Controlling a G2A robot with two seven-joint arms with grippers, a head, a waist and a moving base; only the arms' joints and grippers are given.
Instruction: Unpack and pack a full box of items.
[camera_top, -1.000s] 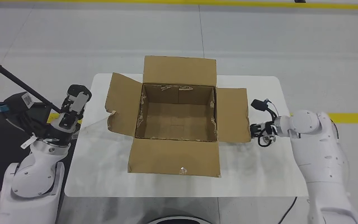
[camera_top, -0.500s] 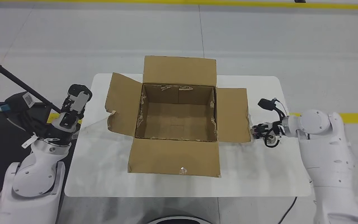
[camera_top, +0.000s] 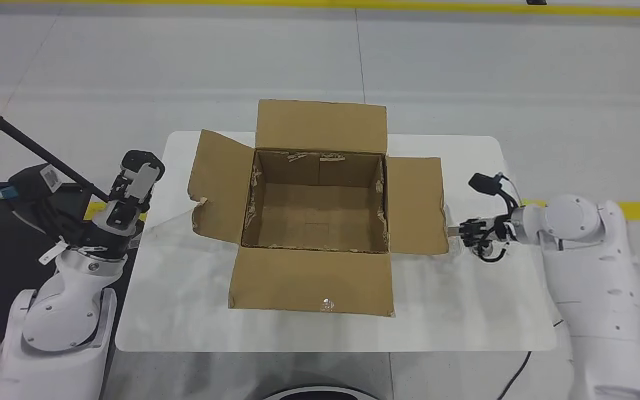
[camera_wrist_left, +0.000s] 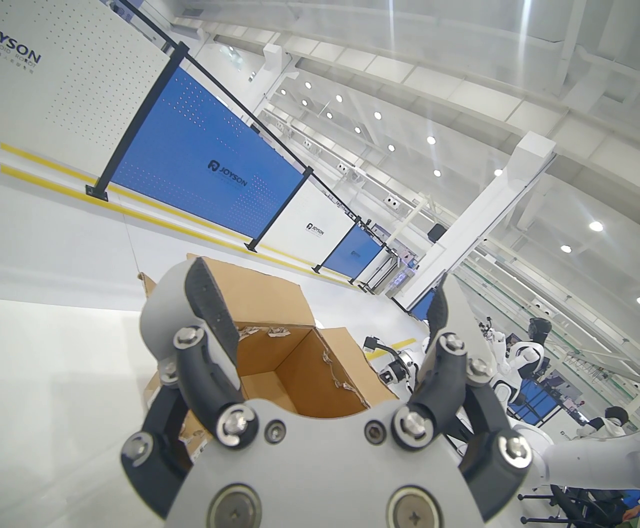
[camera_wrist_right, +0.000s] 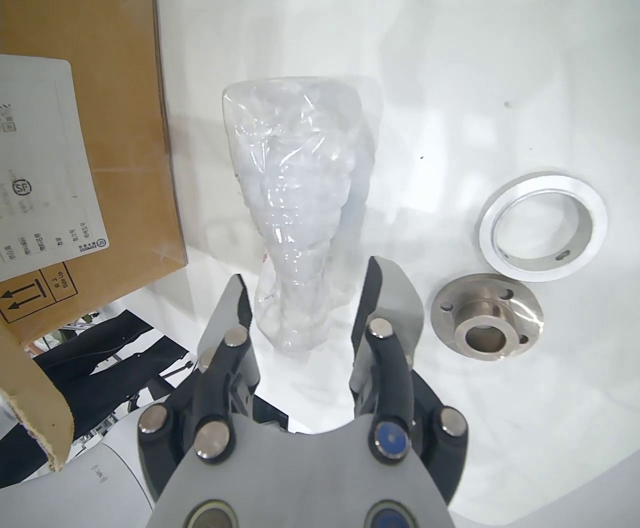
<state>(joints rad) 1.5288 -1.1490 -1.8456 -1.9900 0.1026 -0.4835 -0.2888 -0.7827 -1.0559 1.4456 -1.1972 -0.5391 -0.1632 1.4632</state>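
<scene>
The cardboard box (camera_top: 316, 215) stands open in the middle of the white table (camera_top: 470, 310), all flaps folded out, with nothing visible inside. My right gripper (camera_top: 468, 232) sits low just off the box's right flap (camera_wrist_right: 120, 150). It is open, and the narrow end of a clear plastic bag (camera_wrist_right: 300, 200) lies on the table between its fingers. A silver metal ring (camera_wrist_right: 542, 227) and a metal flange (camera_wrist_right: 487, 322) lie beside the bag. My left gripper (camera_top: 135, 180) is held up off the table's left edge, open with nothing in it, facing the box (camera_wrist_left: 280, 350).
The box flaps spread out to the left, back, right and front, taking up most of the table's middle. Bare table surface lies along the front edge and at the right front corner. A black stand (camera_top: 45, 165) is beside the left arm.
The right arm has drawn back to the right, away from the box flap. The left arm and the box have not moved.
</scene>
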